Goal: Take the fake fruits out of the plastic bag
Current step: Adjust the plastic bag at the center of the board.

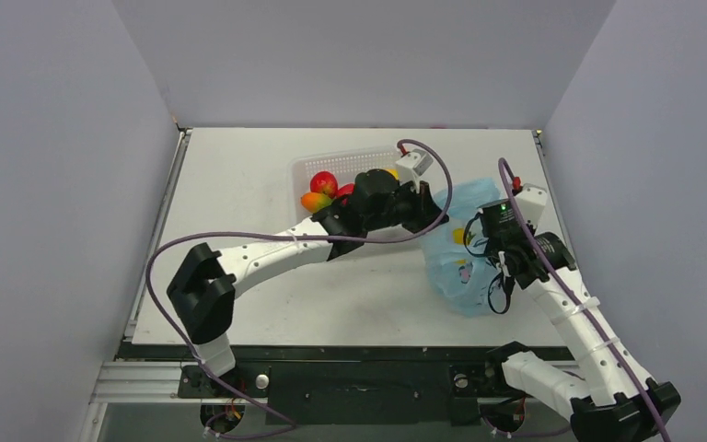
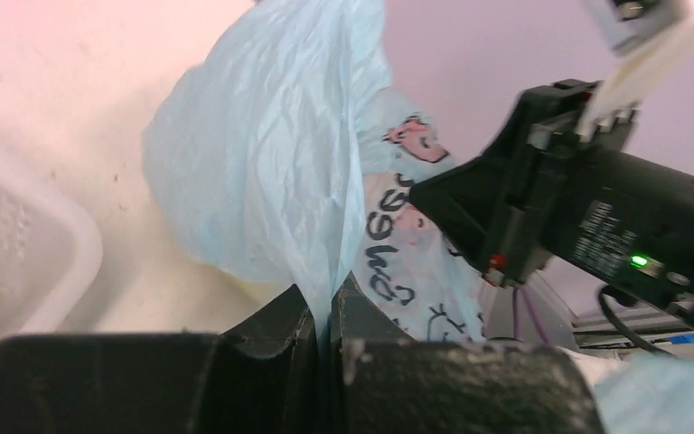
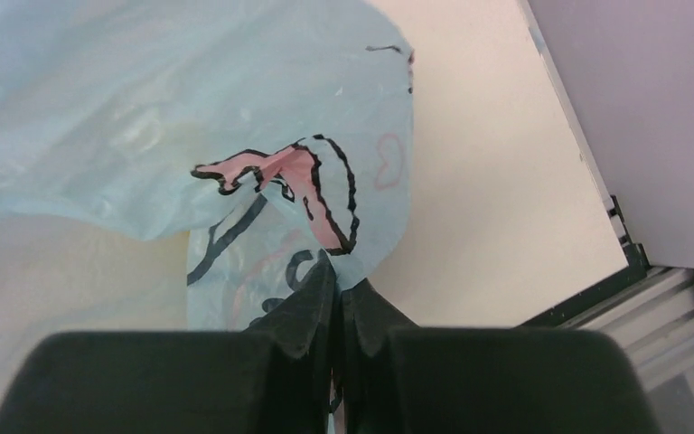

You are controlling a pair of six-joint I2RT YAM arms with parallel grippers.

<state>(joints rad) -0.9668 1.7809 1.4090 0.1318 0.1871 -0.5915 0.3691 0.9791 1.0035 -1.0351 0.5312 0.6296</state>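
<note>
The thin, crinkly blue bag (image 1: pixel 453 284) is held at the right of the table (image 1: pixel 258 295), its film pinched between the closed jaws of the left gripper (image 2: pixel 325 321) and of the right gripper (image 3: pixel 336 306). Glossy rounded fruits (image 1: pixel 324 183) lie in the perforated white basket (image 1: pixel 331 163).

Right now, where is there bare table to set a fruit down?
Far-left table, between its left edge and the basket; also the near strip beside the left arm. Crowded on the right, where left claw and right claw pinch the plastic bag.
</note>
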